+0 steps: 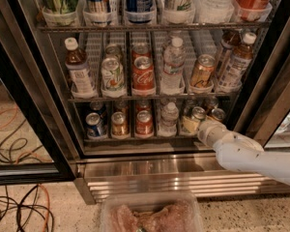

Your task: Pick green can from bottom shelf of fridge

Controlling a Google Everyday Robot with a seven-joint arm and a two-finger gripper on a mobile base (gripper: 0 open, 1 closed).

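1. Where the speckled floor meets the lower edge of view, a clear plastic tub holds pinkish, crumpled contents that I cannot identify.
2. Left of it, black and orange cables lie looped on the floor.
3. Behind the tub stands the fridge, showing its ribbed stainless base and black frame.
4. A white arm reaches in from the right. Its gripper sits at the front of the bottom shelf, against the right side of the green can. Whether it has closed on the can I cannot tell.
5. Along the front of that shelf, left to right, stand one blue can, one bronze-gold can, one red can, one small water bottle, the green can, and one silver-topped can partly behind the gripper. More cans stand in rows behind.
6. The green can is short and upright, with a pale silvery-green body and a shiny silver top. It stands between the water bottle and the gripper.
7. On the tier above stand three brown bottles with white caps, one green-and-white can, one red cola can, one clear bottle and one gold can.
8. On the highest tier, six container bases show in white holders.
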